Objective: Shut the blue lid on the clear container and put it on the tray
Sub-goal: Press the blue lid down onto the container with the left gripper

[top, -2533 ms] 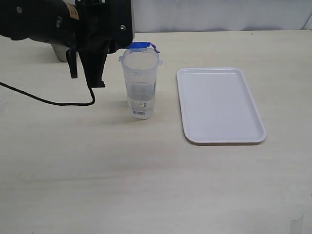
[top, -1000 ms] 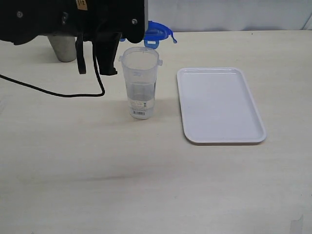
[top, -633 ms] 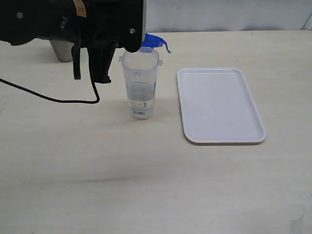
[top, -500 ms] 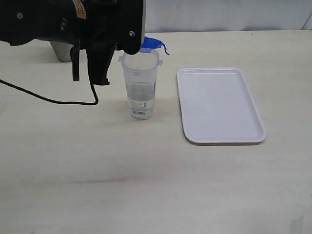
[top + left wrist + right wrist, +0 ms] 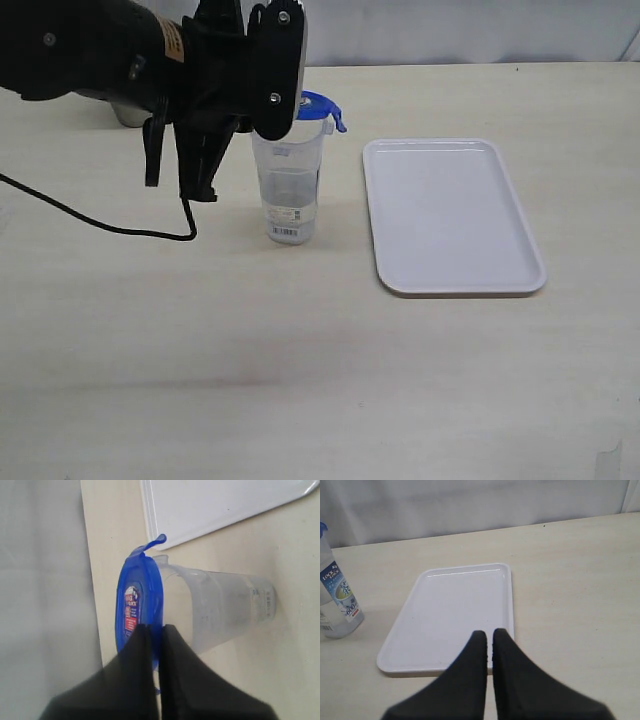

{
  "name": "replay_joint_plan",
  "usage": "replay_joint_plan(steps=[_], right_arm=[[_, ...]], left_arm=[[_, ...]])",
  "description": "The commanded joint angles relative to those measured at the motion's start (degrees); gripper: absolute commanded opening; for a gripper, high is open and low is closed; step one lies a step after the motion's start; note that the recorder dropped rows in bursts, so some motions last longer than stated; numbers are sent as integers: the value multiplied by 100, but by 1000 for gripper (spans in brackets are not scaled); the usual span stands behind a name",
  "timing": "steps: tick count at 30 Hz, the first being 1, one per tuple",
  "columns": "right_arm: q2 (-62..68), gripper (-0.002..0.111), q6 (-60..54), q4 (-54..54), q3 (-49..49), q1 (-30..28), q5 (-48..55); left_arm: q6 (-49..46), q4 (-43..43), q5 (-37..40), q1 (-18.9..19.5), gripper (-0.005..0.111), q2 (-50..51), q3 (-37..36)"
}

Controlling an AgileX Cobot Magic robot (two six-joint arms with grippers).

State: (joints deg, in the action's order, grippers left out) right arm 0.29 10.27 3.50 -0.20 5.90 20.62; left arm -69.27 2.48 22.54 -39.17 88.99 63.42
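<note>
Here, the blue lid (image 5: 316, 102) is seen held tilted above the mouth of the clear container (image 5: 290, 190), in the upper middle of the exterior frame. One flap tab is stuck out toward the right. In the left wrist view, the lid's edge is pinched between the fingers of the left gripper (image 5: 159, 630), which are drawn almost together on it. The tabs are not all snapped down.

The container is stood upright on the table (image 5: 300, 380), and a white barcode sticker (image 5: 287, 233) is carried near its base. The tray (image 5: 450, 215) is laid flat to the right of it, near but apart.

In the right wrist view, the right gripper (image 5: 489, 636) is seen over the tray's rim with its fingers pressed together, closed on themselves. A black cable (image 5: 100, 215) is trailed across the table at the left of the exterior frame.
</note>
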Motion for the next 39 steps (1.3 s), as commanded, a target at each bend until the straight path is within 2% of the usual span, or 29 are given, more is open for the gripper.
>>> replay_joint_plan(steps=[1,20,33,39], right_arm=[[-29,4,-12,-3,20,-40,-14],[-29,4,-12,-3,20,-40,-14],[-29,4,-12,-3,20,-40,-14],[-29,4,-12,-3,20,-40,-14]], left_arm=[[65,-13,141,-17,0,-30,-6],[76,-248,432,-17,0,225,-6],[87,-213,278,-17,0,253,5],[478,50,89,-17,0,253,5]])
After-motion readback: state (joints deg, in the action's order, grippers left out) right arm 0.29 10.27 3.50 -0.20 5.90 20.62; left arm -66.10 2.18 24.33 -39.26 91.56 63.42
